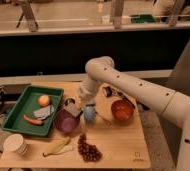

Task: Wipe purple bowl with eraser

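Note:
The purple bowl (65, 122) sits on the wooden table, just right of the green tray. My gripper (73, 106) hangs over the bowl's upper right rim and is shut on the eraser (73, 110), a small pale grey block with a darker edge. The eraser is at the rim; I cannot tell whether it touches the bowl. The white arm (133, 90) reaches in from the right.
A blue upright object (89, 113) stands right of the bowl, and an orange-red bowl (123, 110) beyond it. The green tray (15, 109) holds a round fruit (44, 100), a pale grey slab (43, 112) and a red piece. A paper cup (15, 145), banana (57, 146) and grapes (88, 148) lie near the front edge.

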{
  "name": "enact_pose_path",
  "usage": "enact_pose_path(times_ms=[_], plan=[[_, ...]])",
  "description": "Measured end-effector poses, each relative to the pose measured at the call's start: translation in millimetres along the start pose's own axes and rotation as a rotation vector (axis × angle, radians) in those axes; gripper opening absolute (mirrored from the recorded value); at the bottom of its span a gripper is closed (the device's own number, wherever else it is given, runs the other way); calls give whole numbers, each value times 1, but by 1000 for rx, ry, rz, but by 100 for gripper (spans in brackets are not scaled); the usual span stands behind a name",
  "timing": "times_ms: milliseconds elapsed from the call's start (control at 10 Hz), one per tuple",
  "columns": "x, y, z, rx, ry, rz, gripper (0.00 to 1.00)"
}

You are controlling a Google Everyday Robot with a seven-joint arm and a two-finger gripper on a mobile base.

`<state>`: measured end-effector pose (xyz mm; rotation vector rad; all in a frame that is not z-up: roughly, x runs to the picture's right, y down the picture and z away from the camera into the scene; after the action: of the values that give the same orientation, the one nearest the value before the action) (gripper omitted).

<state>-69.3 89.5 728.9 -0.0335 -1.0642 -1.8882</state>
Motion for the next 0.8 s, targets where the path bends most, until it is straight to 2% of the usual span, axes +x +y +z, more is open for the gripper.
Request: enact_pose_path(times_ms=[100, 400, 600, 800], plan=[[-7, -5, 7, 0, -50, -44, 1], [-18, -8, 34, 17, -131, -97, 1], [-18, -7, 58, 19, -169, -106, 1], [-16, -11, 67, 11, -181, -101, 1]])
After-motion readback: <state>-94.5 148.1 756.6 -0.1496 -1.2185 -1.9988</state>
